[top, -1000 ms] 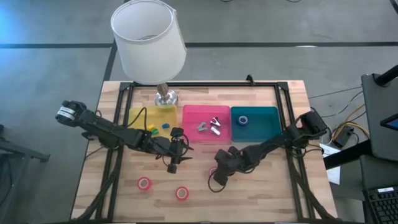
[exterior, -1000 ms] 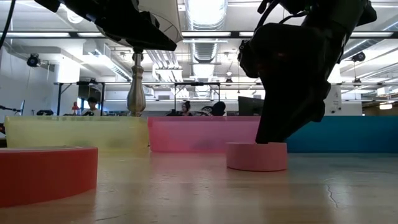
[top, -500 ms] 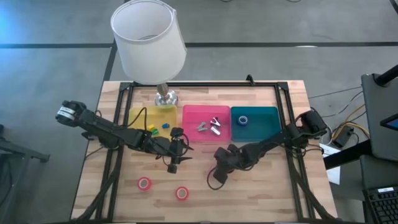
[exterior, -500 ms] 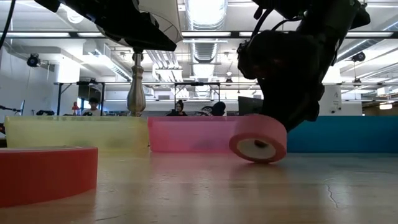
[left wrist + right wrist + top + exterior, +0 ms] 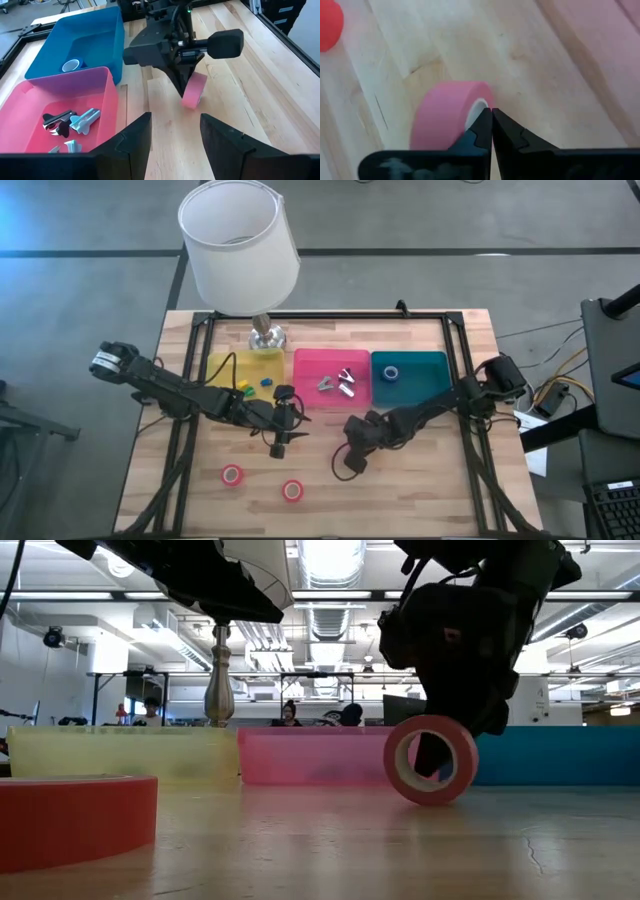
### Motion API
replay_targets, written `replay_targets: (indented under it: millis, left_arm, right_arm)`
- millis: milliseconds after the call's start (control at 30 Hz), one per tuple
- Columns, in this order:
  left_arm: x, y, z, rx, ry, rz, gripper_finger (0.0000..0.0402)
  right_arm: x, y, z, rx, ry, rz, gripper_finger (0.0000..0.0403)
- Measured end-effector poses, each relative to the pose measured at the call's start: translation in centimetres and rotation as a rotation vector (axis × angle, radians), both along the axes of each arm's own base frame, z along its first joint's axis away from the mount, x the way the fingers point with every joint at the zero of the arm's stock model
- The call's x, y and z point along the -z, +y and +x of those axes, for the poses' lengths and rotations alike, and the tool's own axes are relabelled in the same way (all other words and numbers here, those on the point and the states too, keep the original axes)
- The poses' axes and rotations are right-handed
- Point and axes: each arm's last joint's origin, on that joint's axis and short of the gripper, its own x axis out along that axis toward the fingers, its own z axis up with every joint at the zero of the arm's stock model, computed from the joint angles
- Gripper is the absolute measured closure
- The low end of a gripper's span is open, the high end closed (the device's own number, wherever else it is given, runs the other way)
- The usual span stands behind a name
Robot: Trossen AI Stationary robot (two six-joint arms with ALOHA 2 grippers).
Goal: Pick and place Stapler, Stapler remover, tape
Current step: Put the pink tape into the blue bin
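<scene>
A pink tape roll (image 5: pixel 432 760) stands on its edge on the wooden table in front of the pink bin (image 5: pixel 332 379). My right gripper (image 5: pixel 491 112) is shut against it from above. In the high view that gripper (image 5: pixel 347 463) hides the roll. My left gripper (image 5: pixel 175 135) hangs open over the table, in front of the yellow bin (image 5: pixel 243 376), and holds nothing. Two red tape rolls (image 5: pixel 232 474) (image 5: pixel 292 490) lie flat near the table's front edge. A blue roll (image 5: pixel 390 373) lies in the teal bin. Silvery staple removers (image 5: pixel 340 383) lie in the pink bin. My right gripper has nothing between its fingers, which touch the pink roll at the pale core's edge. A dark finger (image 5: pixel 430 755) shows in the roll's hole. The fingers come from above, pointing down. The roll stands on edge; whether its lower rim (image 5: pixel 432 800) touches the table, I cannot tell.
A lamp with a large white shade (image 5: pixel 240 245) stands at the far edge behind the yellow bin. Small coloured pieces (image 5: pixel 255 385) lie in the yellow bin. One red roll (image 5: pixel 75 820) lies close to the low camera. People sit in the room beyond.
My right gripper has shut against the pink roll and barely moved. The roll lay flat a second ago. It then tipped up and now stands on its edge under the fingers.
</scene>
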Motion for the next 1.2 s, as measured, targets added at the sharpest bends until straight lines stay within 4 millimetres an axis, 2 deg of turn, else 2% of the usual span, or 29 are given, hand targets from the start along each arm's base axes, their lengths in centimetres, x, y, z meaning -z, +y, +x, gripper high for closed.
replay_targets:
  millis: [267, 933, 1200]
  left_arm:
    - [0.0, 0.0, 0.0, -0.011, 0.003, -0.023, 0.0229]
    - [0.1, 0.0, 0.0, -0.025, 0.011, -0.05, 0.0229]
    - [0.1, 0.0, 0.0, -0.025, 0.01, -0.05, 0.0229]
  right_arm:
    - [-1.5, 0.1, 0.7, -0.078, -0.055, -0.027, 0.0395]
    - [-1.6, 0.2, 0.8, -0.192, -0.051, -0.026, 0.0394]
    - [-1.6, -0.4, 1.1, -0.214, -0.074, -0.09, 0.0394]
